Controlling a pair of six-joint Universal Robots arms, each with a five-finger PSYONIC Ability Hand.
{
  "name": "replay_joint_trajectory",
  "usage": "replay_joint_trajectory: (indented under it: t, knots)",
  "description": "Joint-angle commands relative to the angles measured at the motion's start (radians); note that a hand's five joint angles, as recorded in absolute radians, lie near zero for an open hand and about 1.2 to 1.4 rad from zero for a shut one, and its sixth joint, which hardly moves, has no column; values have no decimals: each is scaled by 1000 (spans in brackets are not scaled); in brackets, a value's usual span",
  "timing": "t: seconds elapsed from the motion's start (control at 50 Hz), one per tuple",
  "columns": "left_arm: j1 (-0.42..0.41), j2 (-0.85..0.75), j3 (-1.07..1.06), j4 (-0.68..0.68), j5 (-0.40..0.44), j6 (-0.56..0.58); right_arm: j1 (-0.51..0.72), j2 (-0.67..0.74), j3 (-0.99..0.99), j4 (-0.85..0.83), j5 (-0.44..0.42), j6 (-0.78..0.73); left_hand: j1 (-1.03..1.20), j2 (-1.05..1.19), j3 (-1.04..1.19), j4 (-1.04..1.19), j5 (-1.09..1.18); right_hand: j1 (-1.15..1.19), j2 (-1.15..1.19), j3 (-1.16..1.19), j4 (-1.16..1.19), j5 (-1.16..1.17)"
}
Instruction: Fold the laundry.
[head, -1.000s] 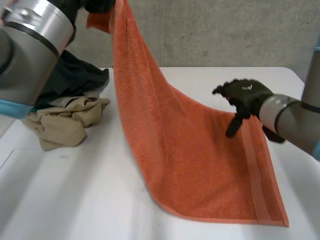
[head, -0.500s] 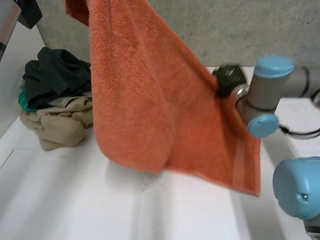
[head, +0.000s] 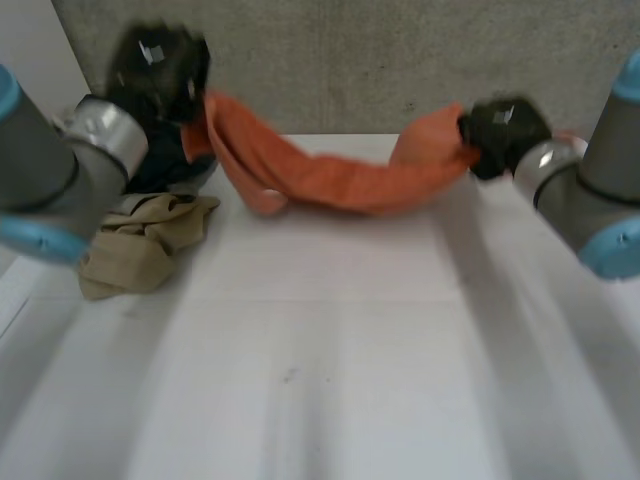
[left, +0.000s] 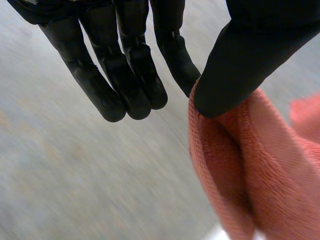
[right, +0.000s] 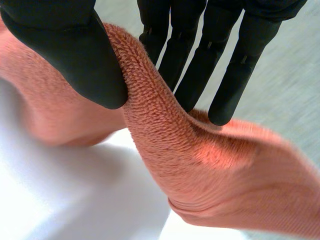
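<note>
Orange towel (head: 330, 185), bunched into a loose rope, stretches between the two hands along the far edge of the white counter (head: 330, 360) in the head view. The left hand (head: 158, 70) holds one end up near the far left corner. The right hand (head: 503, 133) holds the other end near the far right corner. The towel sags in between, and it is unclear whether its lowest fold touches the counter. At the far left corner lies a crumpled beige garment (head: 140, 250), with a dark garment (head: 170, 165) piled behind it, partly hidden by the left arm. A grey concrete wall (head: 380, 60) stands behind the counter.

In the left wrist view, the left hand (left: 130, 75) has its fingers (left: 102, 90) straight and close together. Its thumb (left: 240, 65) presses a folded edge of the orange towel (left: 260, 170) against the nearest finger, pinching it.

In the right wrist view, the right hand (right: 210, 55) has straight fingers (right: 235, 75) behind a thick fold of the orange towel (right: 200, 150). Its thumb (right: 65, 50) is clamped against the front of that fold. The cloth trails away from the fingertips, with the white counter (right: 60, 195) beneath it.
</note>
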Motion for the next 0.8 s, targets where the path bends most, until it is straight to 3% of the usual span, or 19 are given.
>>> replay_joint_trajectory:
  t: [0.02, 0.14, 0.18, 0.28, 0.38, 0.52, 0.62, 0.8]
  knots:
    - [45, -12, -285, 10, 113, 190, 7, 19, 249, 16, -25, -76, 235, 196, 207, 195, 236, 274, 219, 204, 198, 244]
    - [74, -36, -348, -23, 137, 311, 1, 70, 256, 19, -5, -119, 235, 196, 207, 195, 236, 274, 219, 204, 198, 244]
    - [80, -32, -350, -52, 133, 339, 1, 66, 256, 22, 9, -113, 200, 162, 172, 161, 201, 151, 96, 81, 75, 121]
    - [92, 9, -336, -97, 122, 339, 7, 27, 275, 25, 19, -84, -342, -381, -371, -382, -341, -462, -517, -532, -538, -492]
    - [79, 43, -328, -108, 120, 317, 17, -13, 313, 17, 22, -65, -753, -792, -782, -793, -752, -686, -741, -756, -762, -716]
    - [34, 43, -293, -115, 84, 294, 10, -30, 347, 17, 29, -64, -816, -854, -844, -855, -815, -771, -826, -841, -847, -801]
    - [7, 43, -267, -112, 5, 267, -2, -24, 353, 6, 61, -71, -868, -907, -897, -908, -867, -948, -1002, -1017, -1024, -978]
    - [-33, 46, -245, -111, -70, 247, -2, -30, 358, 3, 67, -78, -921, -960, -950, -961, -920, -948, -1002, -1017, -1024, -978]
